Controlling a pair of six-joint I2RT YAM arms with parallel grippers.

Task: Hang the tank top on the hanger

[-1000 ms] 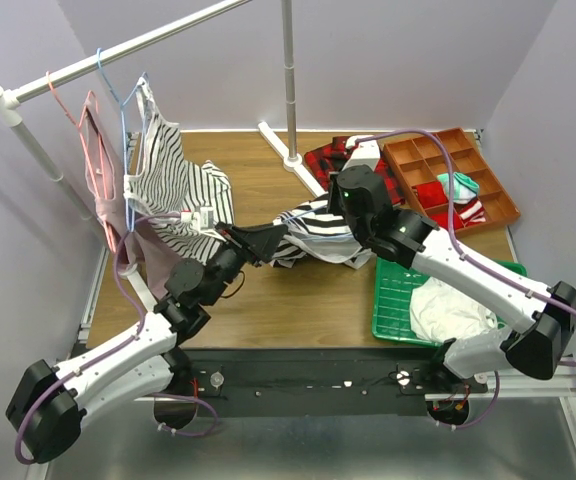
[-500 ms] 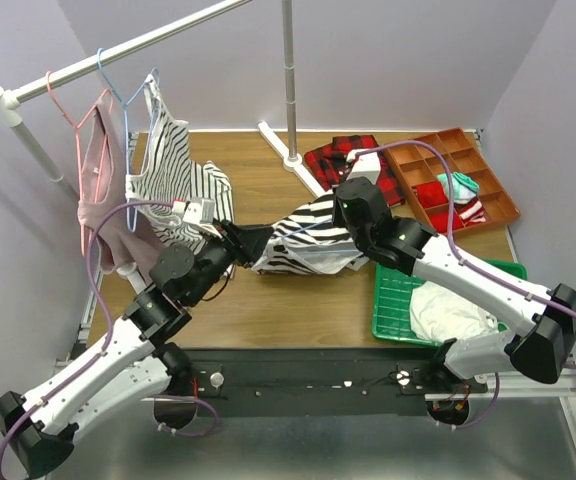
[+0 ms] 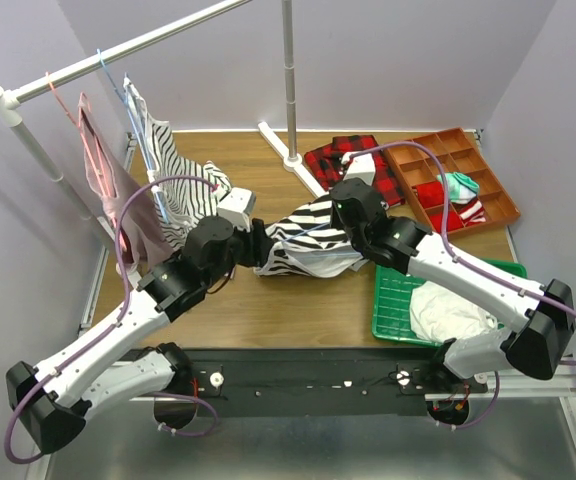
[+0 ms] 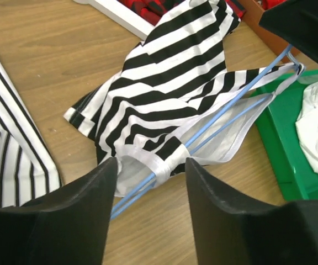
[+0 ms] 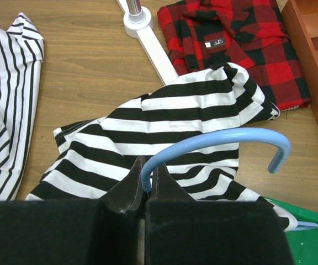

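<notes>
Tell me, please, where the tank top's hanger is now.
The hanger is mid-table in the top view, partly inside the tank top; the right claw pinches its neck.

The tank top (image 4: 170,83) carries wide black-and-white stripes; its inner face is a paler grey-white. The hanger (image 5: 225,141) is light blue. The left tool (image 4: 150,165) and the right tool (image 5: 147,165) are black. The surface (image 3: 268,300) is brown with a wood-grain pattern. The shirt (image 5: 231,44) is a red-and-black check. The hanging top (image 3: 173,160) has finer black-and-white stripes. The garment (image 3: 108,190) next to it is dusty pink. The basket (image 3: 393,290) is green; the cloth (image 3: 448,310) inside is white. The compartment tray (image 3: 408,160) is orange-brown.
</notes>
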